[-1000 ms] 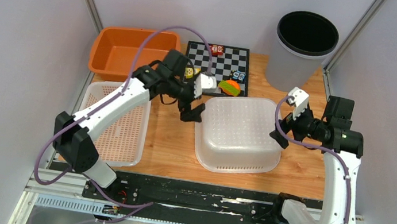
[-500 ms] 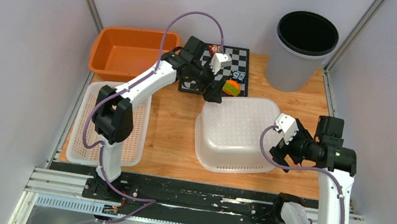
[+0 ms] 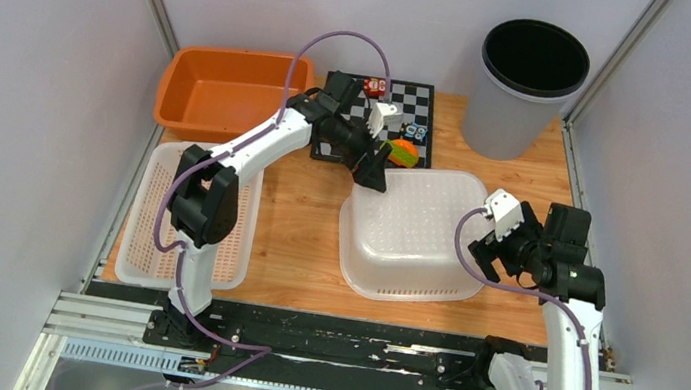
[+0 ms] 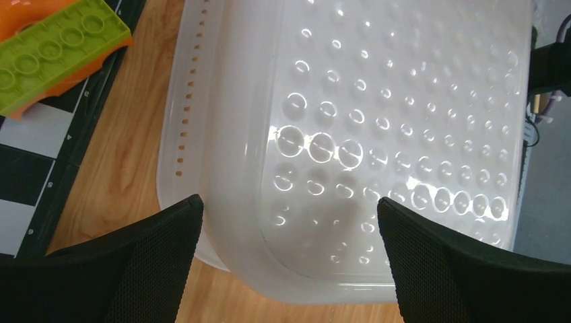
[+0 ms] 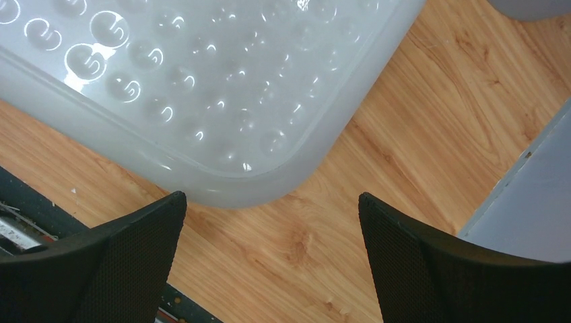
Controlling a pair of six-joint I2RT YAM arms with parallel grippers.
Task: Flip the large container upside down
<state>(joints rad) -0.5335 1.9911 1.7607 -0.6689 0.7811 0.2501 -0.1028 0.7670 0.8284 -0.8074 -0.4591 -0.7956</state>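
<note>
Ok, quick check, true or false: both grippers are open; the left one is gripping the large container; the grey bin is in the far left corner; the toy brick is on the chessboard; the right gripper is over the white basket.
1. Both grippers are open. True: the left gripper and the right gripper both have their jaws spread wide.
2. The left gripper grips the large container. False: it is above the container's far left corner and holds nothing.
3. The grey bin is in the far left corner. False: it is in the far right corner.
4. The green-and-orange brick is on the chessboard. True.
5. The right gripper is over the white basket. False: it is by the container's near right corner.
</note>
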